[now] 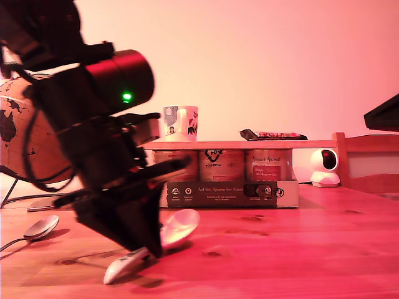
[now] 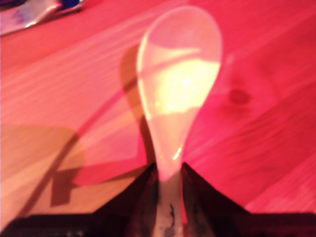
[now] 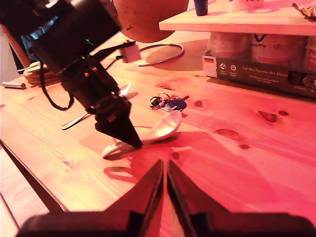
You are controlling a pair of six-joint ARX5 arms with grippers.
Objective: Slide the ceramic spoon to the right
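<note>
On the exterior view's left, my first gripper (image 1: 146, 249) comes down steeply onto the handle of the ceramic spoon (image 1: 177, 226), which lies on the table (image 1: 299, 249) near its front edge, bowl toward the exterior view's right and raised a little, handle end low toward the front. The first wrist view alone shows the grip: the dark jaws sit on either side of the handle (image 2: 168, 197), pinching it, with the bowl of the spoon (image 2: 180, 89) stretching away over the wood grain, glare on its glaze. The second wrist view alone shows a bunch of keys (image 3: 168, 103) lying just beyond the spoon (image 3: 158, 131), apart from it, hidden in the exterior view by the arm; it also shows my first gripper (image 3: 129, 138) from the side. My second gripper (image 3: 164, 182) hangs over bare wood short of the spoon, its fingers pressed almost together with a thin slit between, holding nothing. A metal spoon (image 1: 38, 228) lies toward the table's edge at the exterior view's left, beside a globe (image 1: 25, 134). Farther back a shelf (image 1: 237, 144) rests on tins (image 1: 221, 164) in a carton, carrying a mug (image 1: 181, 123). A small white camera (image 1: 324, 167) stands to the right of the carton. The table is knotty pine, all washed in pink-red light before a plain wall.
</note>
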